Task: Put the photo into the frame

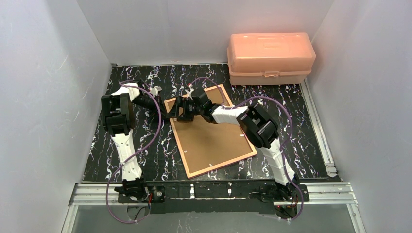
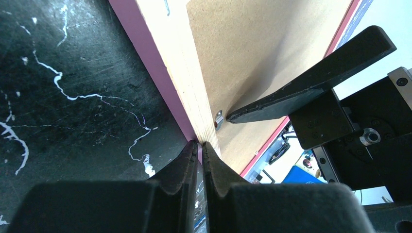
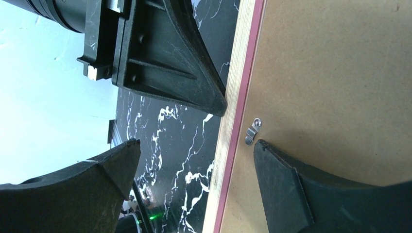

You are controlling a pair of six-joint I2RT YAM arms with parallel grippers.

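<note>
The frame [image 1: 179, 144] lies face down on the black marbled mat, its tan wood rim [image 2: 180, 63] and pink edge showing. A brown backing board [image 1: 214, 141] fills its back. The photo is hidden. My left gripper [image 1: 169, 115] is shut on the frame's left rim [image 2: 200, 145]. My right gripper [image 1: 187, 108] is open across the same rim [image 3: 197, 145]. One of its fingers [image 3: 291, 194] rests on the board beside a small metal clip [image 3: 251, 131], and the other hangs over the mat.
A peach plastic box [image 1: 270, 57] stands at the back right, on the mat. White walls close in the left, back and right sides. The two grippers are almost touching at the frame's far left corner. A metal rail runs along the mat's right edge [image 1: 318, 126].
</note>
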